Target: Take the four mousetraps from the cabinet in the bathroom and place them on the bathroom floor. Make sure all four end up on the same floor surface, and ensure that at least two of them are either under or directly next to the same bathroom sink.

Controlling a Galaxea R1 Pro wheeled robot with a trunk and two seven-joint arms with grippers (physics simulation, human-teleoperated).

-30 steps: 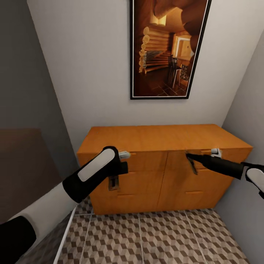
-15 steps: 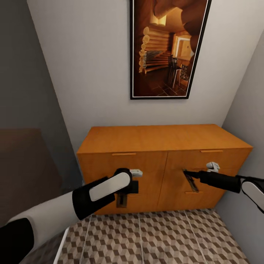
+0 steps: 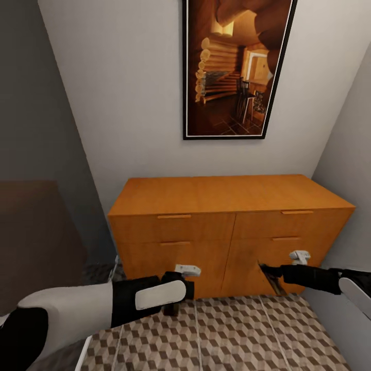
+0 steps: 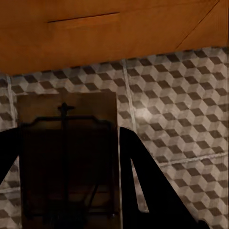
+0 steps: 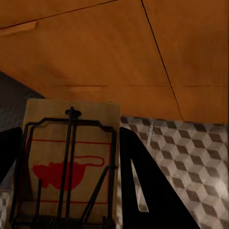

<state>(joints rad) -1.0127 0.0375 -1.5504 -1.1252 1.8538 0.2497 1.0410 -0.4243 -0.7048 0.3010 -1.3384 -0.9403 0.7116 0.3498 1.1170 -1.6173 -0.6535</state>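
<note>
No legible text. The mousetrap [image 5: 69, 167] board bears only a red mouse silhouette and red outline.

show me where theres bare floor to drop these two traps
Bare tiled floor runs between the cabinet front and the robot, widest in the middle between the two arms. The left gripper and right gripper each hold a mousetrap low by the bottom drawers; tightest there.

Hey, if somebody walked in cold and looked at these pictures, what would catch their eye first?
Probably the wide orange-brown cabinet against the wall, all its drawers shut, with a tall framed picture of a log interior hanging above it. Next, the two arms low in front of it: the left hand and right hand each grip a mousetrap over the cube-patterned floor.
</note>
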